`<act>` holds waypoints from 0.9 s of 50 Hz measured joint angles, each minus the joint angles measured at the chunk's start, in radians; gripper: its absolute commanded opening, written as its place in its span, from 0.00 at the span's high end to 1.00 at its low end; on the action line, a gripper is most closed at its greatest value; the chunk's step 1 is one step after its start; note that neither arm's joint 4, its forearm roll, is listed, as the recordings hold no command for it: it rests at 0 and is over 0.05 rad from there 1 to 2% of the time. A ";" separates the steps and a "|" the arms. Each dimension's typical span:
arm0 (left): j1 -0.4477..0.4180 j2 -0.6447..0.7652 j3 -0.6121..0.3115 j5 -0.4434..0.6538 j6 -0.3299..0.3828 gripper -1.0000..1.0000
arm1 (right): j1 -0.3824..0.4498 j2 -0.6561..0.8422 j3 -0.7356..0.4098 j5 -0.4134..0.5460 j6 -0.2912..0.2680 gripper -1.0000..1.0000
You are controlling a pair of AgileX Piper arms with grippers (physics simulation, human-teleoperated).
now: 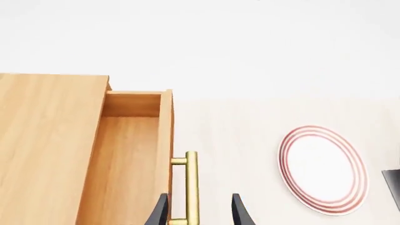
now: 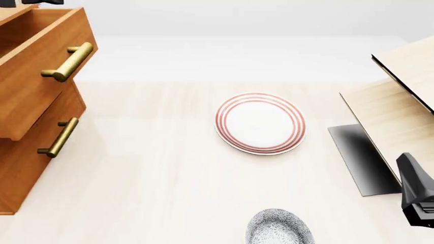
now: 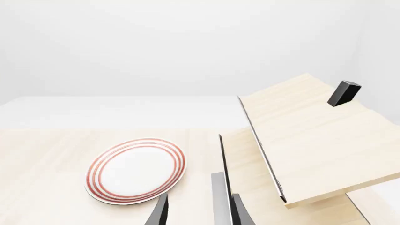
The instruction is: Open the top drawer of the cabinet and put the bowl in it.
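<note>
One drawer, the top drawer [image 2: 30,66] of the cabinet [image 2: 34,168], already stands pulled out at the 10 o'clock corner of the front view, its deep box bare inside as far as the left wrist view shows. Its brass handle [image 1: 190,187] lies clear of the two dark fingers of the left hand [image 1: 198,211], which are spread apart with nothing between them, so this hand grips nothing. The bowl [image 2: 278,227], speckled grey on white, rests on the tabletop [image 2: 149,173] at 6 o'clock in the front view, well apart from the cabinet and partly cut by the frame edge. The right hand [image 3: 198,211] hangs with its fingers parted and nothing between them; it points toward a red-ringed plate [image 2: 260,123] at the centre and a pale wooden structure [image 2: 400,101] at 3 o'clock.

By judgement, the opening step looks complete and the step in hand is fetching the bowl. The right hand would do well to drop onto the bowl's rim, one finger inside and one outside, and close firmly before lifting. The carry should clear the plate and the drawer's front panel, then descend over the open box rather than its handle. The left hand should draw clear of the drawer first, lest the arms cross paths.
</note>
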 measured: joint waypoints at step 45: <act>0.055 -0.035 0.143 -0.079 -0.027 0.00 | 0.000 0.000 0.000 0.000 0.000 0.00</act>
